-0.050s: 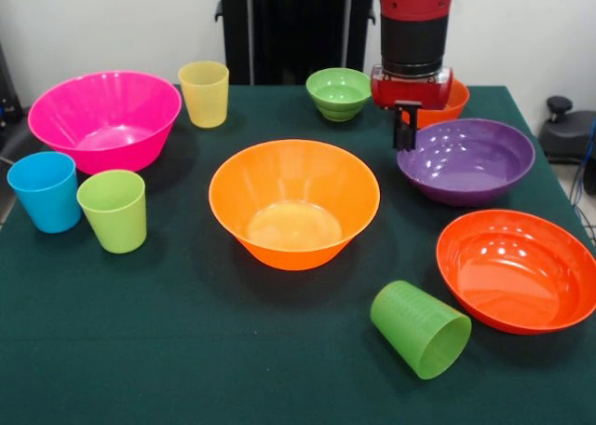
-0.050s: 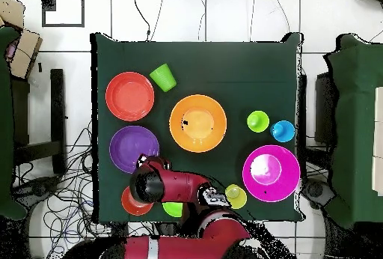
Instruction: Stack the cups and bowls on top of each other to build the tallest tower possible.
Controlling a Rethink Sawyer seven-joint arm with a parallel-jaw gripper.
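Cups (image 1: 112, 210) and bowls (image 1: 105, 117) all scattered singly over the table (image 1: 186, 350), nothing stacked yet. Darker green cup (image 1: 421, 329) on its side, liable to roll if nudged. Gripper (image 1: 405, 131) at the purple bowl's (image 1: 466, 160) rim; fingers' spread impossible to tell. No legible writing anywhere.

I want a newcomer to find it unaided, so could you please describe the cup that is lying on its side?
Start from the large orange bowl in the middle of the green table. Nearer the camera and to its right, beside the wide shallow red-orange bowl, lies the darker green cup. It is the only cup tipped on its side; the yellow, blue and lime green ones stand upright.
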